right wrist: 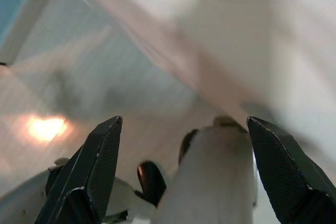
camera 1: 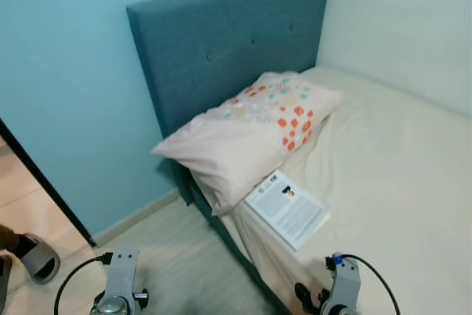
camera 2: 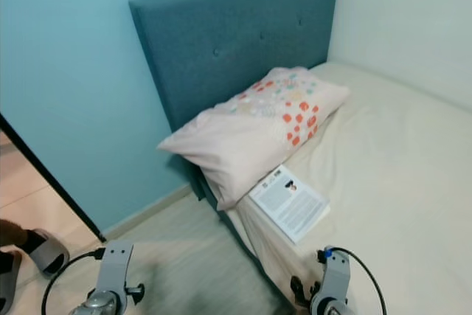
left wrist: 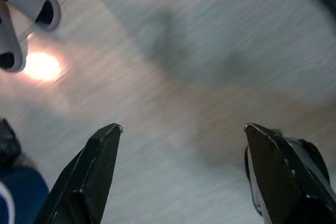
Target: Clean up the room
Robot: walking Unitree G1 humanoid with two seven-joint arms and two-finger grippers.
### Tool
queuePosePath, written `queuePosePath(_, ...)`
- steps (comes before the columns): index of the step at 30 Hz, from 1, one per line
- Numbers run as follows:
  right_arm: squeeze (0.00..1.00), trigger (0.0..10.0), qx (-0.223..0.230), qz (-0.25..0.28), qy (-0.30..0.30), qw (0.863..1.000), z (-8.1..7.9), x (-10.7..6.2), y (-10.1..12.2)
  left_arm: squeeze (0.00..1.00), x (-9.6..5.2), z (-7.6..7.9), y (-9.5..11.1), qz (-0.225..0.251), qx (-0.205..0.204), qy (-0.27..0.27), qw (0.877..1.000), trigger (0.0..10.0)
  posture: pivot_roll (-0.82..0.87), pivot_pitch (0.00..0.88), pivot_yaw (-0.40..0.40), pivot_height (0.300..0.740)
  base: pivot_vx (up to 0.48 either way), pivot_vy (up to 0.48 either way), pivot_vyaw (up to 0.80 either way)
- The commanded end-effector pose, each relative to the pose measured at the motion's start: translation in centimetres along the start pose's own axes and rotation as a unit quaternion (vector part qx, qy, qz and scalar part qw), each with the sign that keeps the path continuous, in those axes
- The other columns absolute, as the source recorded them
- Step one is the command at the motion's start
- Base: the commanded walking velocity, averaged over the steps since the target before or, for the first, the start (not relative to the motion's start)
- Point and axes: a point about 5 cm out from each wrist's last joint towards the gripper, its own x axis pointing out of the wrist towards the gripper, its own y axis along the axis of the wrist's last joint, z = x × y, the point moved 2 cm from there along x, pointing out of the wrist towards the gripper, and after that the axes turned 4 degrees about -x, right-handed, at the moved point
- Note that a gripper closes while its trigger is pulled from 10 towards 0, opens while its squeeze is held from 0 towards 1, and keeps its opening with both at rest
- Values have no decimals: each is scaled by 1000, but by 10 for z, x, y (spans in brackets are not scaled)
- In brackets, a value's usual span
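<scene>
Head stereo pair: high, angled down at bed (camera 1: 398, 182) corner; pillow (camera 1: 251, 134) at 12 o'clock, booklet (camera 1: 287, 208) near. Both wrist cameras face the floor (left wrist: 173, 66) closely; right wrist shares the bed edge.

Teal cloth headboard (camera 1: 221, 49), soft cloth pillow (camera 1: 251, 134), paper booklet (camera 1: 289, 208)

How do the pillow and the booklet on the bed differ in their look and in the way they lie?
The pillow is thick, soft and pale pink with orange and pastel squares; the booklet is thin, flat and white with printed text and a small picture. The pillow lies against the blue headboard, one corner hanging past the bed's side; the booklet lies below it, near the mattress edge. Both rest on the bed.
</scene>
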Motion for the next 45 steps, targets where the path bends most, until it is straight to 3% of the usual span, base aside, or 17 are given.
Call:
queuePosePath(1, 0, 10000, 0, -32, -7, 999, -1, -2, -18, 0, -2, -13, -16, -30, 3, 17, 999, 10000, 31, 0, 25, 690, 0, 0, 0)
queuePosePath(4, 0, 10000, -21, -68, -21, 997, 5, -7, -38, 0, -4, -18, -31, -56, -4, 24, 998, 10000, 43, 0, 8, 704, -263, 0, 0)
queuePosePath(7, 0, 10000, -37, -82, -36, 995, 10, -10, -45, 0, -4, -17, -32, -59, -1, 23, 998, 10000, 50, 0, 3, 713, -451, 0, 0)
queuePosePath(17, 0, 10000, -37, -95, -68, 992, 21, -13, -49, 0, -3, -3, -24, -45, 26, -6, 999, 10000, 47, 0, 7, 723, -320, 0, 0)
queuePosePath(33, 0, 10000, -39, -139, -118, 982, 38, -25, -71, 0, -5, 4, -32, -51, 56, -35, 997, 10000, 41, 0, 14, 723, 0, 0, -655)
queuePosePath(45, 0, 10000, -46, -149, -139, 978, 45, -29, -75, 0, -7, 4, -39, -55, 67, -49, 995, 10000, 34, 0, 21, 723, 0, 0, -650)
